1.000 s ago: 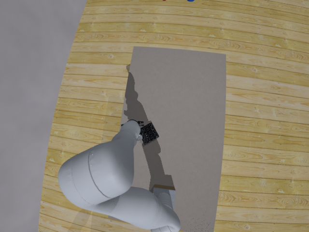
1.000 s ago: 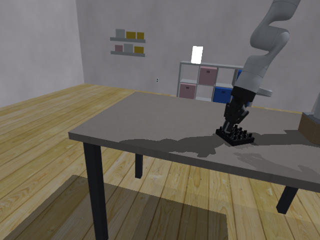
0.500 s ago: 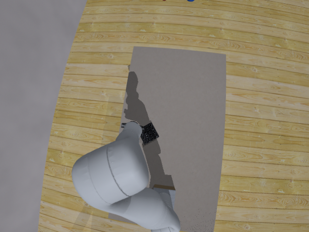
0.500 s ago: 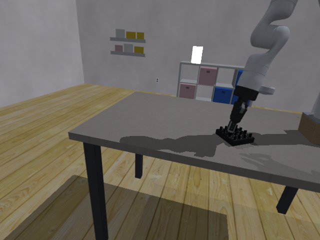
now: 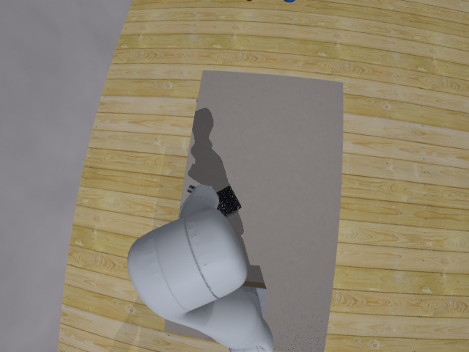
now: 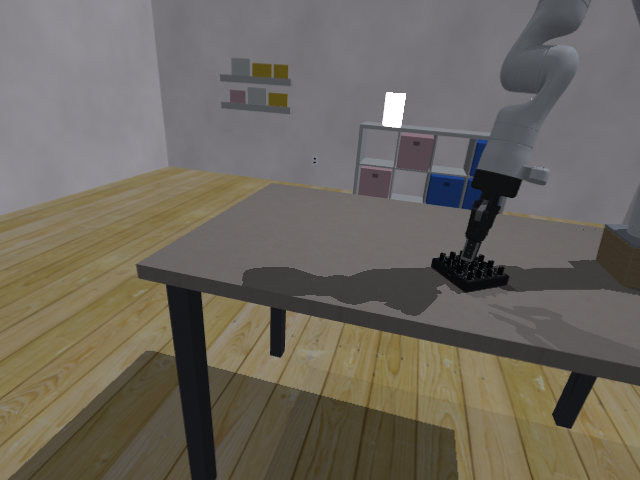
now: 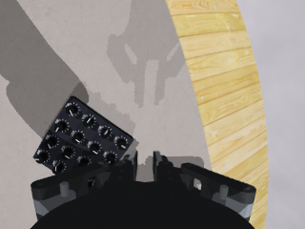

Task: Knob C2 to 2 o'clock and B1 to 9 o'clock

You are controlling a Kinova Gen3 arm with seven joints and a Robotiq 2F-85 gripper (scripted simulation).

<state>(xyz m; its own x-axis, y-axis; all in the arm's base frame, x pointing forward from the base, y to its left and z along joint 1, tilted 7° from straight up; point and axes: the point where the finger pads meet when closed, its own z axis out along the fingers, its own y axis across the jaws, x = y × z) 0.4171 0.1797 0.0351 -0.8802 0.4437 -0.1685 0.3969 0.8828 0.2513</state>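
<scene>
The black knob box (image 6: 474, 271) stands on the grey table, near its edge on the arm's side. It also shows in the overhead view (image 5: 229, 200), partly covered by the arm, and in the wrist view (image 7: 83, 136) to the left of the fingers. Its knobs show white lines, but no readable names. My gripper (image 6: 469, 252) points down beside the box. In the wrist view the fingers stand nearly shut with a narrow gap, beside the box's near corner. Only bare table shows between them.
The arm's base block (image 6: 620, 255) sits at the table's right end. A shelf unit with pink and blue bins (image 6: 421, 167) stands against the wall behind the table. The table edge and wooden floor (image 7: 216, 76) lie just right of the fingers.
</scene>
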